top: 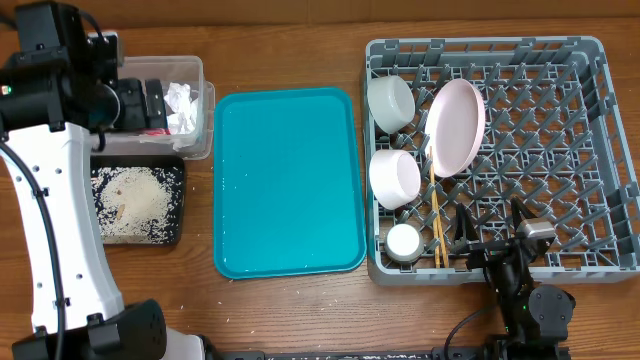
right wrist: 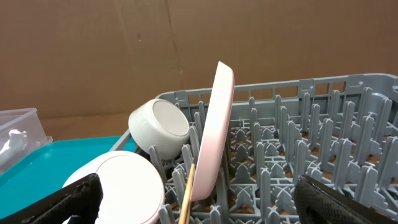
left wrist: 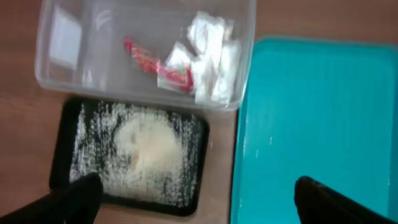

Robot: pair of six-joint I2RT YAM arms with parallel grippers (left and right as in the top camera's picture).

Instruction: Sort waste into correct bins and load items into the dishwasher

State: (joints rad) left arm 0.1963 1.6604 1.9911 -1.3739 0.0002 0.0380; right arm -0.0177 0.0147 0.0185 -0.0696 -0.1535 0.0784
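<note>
Dish rack: pink plate, bowl, cup, chopsticks loaded; napkins, wrapper in clear tub; grains in black tray; left gripper, right gripper spread, empty; apparently finished.

A teal tray lies flat in the middle of a wooden table, its long sides running near to far. It has rounded corners, a low raised rim and a glossy surface. A plain brown wall stands at the table's far edge.
</note>
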